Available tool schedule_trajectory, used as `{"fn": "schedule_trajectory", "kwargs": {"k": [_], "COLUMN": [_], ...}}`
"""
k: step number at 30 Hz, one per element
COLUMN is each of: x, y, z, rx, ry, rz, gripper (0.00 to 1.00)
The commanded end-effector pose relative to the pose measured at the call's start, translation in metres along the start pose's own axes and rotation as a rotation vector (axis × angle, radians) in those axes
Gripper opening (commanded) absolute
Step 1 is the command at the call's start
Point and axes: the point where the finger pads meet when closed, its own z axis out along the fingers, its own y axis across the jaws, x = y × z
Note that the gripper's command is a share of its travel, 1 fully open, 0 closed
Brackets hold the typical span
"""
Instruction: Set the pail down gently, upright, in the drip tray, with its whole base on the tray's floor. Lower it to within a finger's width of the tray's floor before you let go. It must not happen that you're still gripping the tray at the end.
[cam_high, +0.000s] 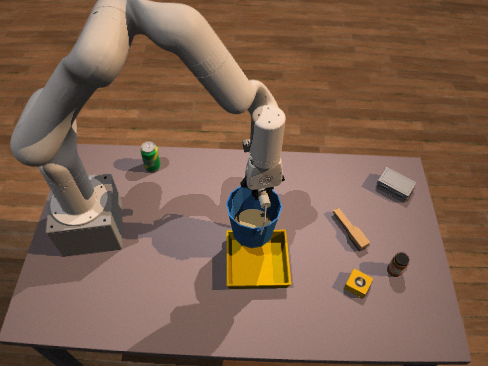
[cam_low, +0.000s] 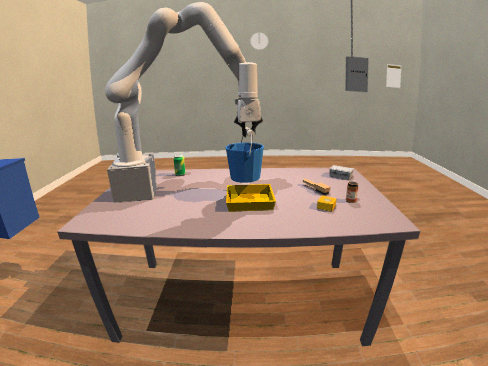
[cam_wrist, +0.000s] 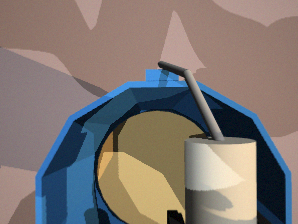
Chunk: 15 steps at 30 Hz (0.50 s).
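Note:
A blue pail (cam_high: 252, 227) (cam_low: 244, 163) (cam_wrist: 70, 165) with a tan floor hangs upright in the air from its wire handle. My gripper (cam_high: 263, 196) (cam_low: 248, 131) is shut on the handle's pale grip (cam_wrist: 220, 180) above the pail's mouth. The yellow drip tray (cam_high: 258, 281) (cam_low: 250, 204) lies flat on the table, just in front of and below the pail. In the exterior view the pail's base is just above the tray's rim. The tray does not show in the wrist view.
On the grey table (cam_high: 150, 310) (cam_low: 200, 225) are a green can (cam_high: 150, 156) (cam_low: 179, 165) at the back left, a wooden brush (cam_high: 351, 228) (cam_low: 316, 186), a small yellow block (cam_high: 358, 283) (cam_low: 326, 203), a dark jar (cam_high: 398, 264) (cam_low: 352, 191) and a grey box (cam_high: 396, 183) (cam_low: 341, 172) on the right. The arm's base (cam_high: 82, 220) stands at the left.

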Motion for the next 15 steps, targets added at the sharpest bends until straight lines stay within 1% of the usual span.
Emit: {"fn": "schedule_trajectory", "kwargs": {"k": [1, 15], "x": [-0.008, -0.039], "y": [0.001, 0.002], "z": [-0.001, -0.001], "rx": [-0.002, -0.002], "ry": [0.0, 0.0], "rz": [-0.001, -0.001], "gripper": [0.0, 0.0]}}
